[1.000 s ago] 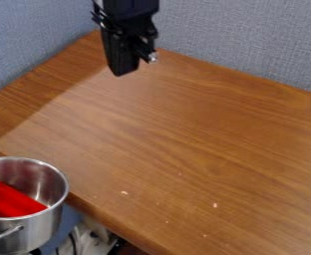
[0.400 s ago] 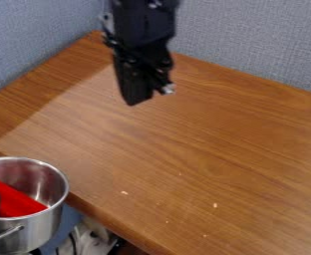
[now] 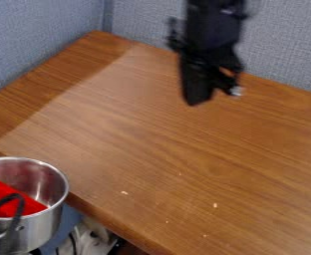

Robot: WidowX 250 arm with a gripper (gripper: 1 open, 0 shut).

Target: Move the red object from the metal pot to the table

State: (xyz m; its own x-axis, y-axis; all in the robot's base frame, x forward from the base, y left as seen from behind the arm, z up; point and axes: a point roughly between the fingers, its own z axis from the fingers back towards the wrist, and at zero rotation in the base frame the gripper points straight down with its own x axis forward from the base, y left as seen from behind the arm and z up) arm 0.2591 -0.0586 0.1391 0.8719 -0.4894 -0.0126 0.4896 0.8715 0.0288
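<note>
The red object (image 3: 12, 199) lies inside the metal pot (image 3: 45, 211), which stands at the lower left, at the near-left edge of the table (image 3: 132, 149). My gripper (image 3: 198, 99) hangs over the far middle of the tabletop, pointing down, well apart from the pot to its upper right. Its black fingers are pressed together with nothing between them.
A grey-blue fabric wall runs behind the table on the left and at the back. The table's front edge cuts diagonally across the lower left, with dark clutter below it near the pot.
The gripper has moved to the right across the far part of the table and slightly lower, away from the back-left corner. The pot and red object have not moved.
</note>
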